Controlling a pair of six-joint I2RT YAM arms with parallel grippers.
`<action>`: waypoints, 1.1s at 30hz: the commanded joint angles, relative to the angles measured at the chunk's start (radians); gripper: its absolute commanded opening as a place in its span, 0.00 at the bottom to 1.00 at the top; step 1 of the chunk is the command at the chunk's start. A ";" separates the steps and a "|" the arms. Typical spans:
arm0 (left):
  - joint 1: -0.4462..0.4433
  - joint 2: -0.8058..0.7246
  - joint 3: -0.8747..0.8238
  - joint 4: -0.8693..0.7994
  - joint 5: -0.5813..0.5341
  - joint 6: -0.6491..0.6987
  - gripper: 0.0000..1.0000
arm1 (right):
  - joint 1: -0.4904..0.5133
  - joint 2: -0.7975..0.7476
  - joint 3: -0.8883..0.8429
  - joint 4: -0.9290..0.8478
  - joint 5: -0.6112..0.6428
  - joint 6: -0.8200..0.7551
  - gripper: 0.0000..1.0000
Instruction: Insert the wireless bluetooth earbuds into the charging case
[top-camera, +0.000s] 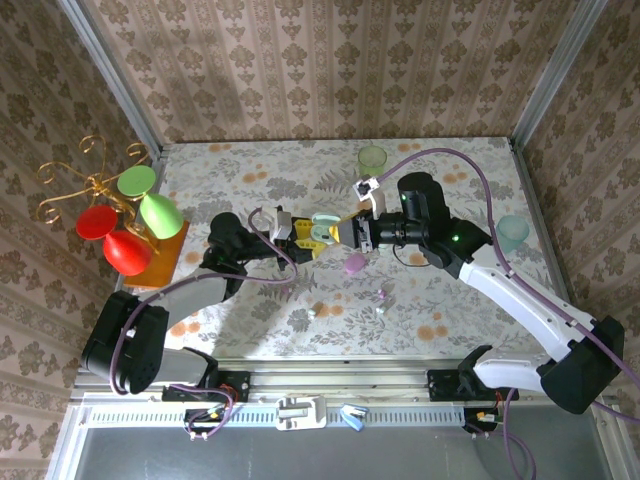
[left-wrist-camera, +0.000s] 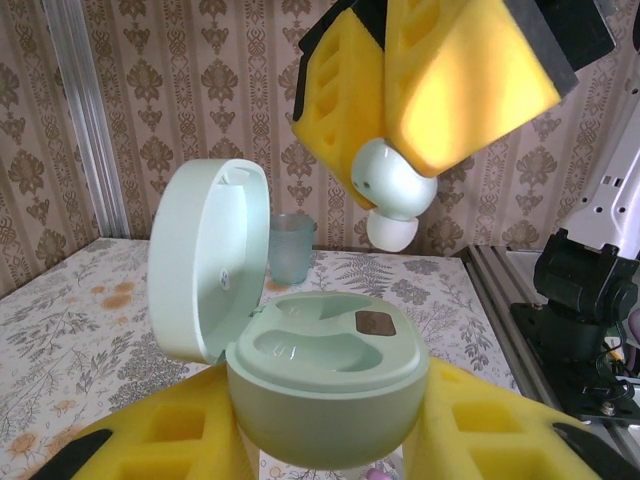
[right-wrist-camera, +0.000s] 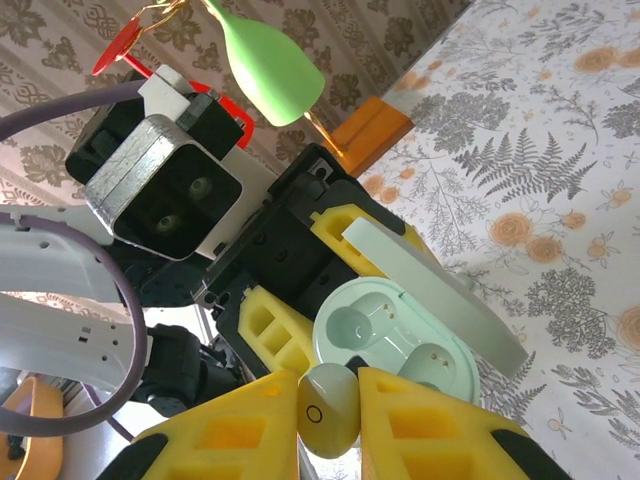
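Observation:
An open mint charging case (left-wrist-camera: 325, 385) sits between the yellow pads of my left gripper (left-wrist-camera: 330, 430), which is shut on it. Its lid (left-wrist-camera: 205, 265) stands up on the left and both wells are bare. Just above the case hangs a mint earbud (left-wrist-camera: 393, 190), its white tip pointing down, pinched in my right gripper (right-wrist-camera: 328, 415), which is shut on that earbud (right-wrist-camera: 328, 410). The case (right-wrist-camera: 395, 340) lies right behind the bud. From above, the left gripper (top-camera: 300, 238) and right gripper (top-camera: 345, 232) meet over the case (top-camera: 322, 228) at mid-table.
A pink pebble-shaped case (top-camera: 355, 263) lies just near of the grippers, with a small pinkish bud (top-camera: 384, 293) nearer still. A rack of red and green cups (top-camera: 130, 215) stands at the left. A green cup (top-camera: 372, 158) is at the back, a teal cup (top-camera: 512, 232) at the right.

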 joint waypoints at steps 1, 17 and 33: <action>-0.008 -0.008 0.026 0.023 0.018 0.000 0.30 | 0.007 0.013 0.004 -0.004 0.040 -0.025 0.17; -0.007 -0.013 0.025 0.023 0.012 0.005 0.30 | 0.005 0.046 -0.001 -0.023 0.056 -0.026 0.17; -0.007 -0.012 0.029 0.023 0.016 0.005 0.30 | 0.005 0.052 0.021 -0.039 0.061 -0.014 0.30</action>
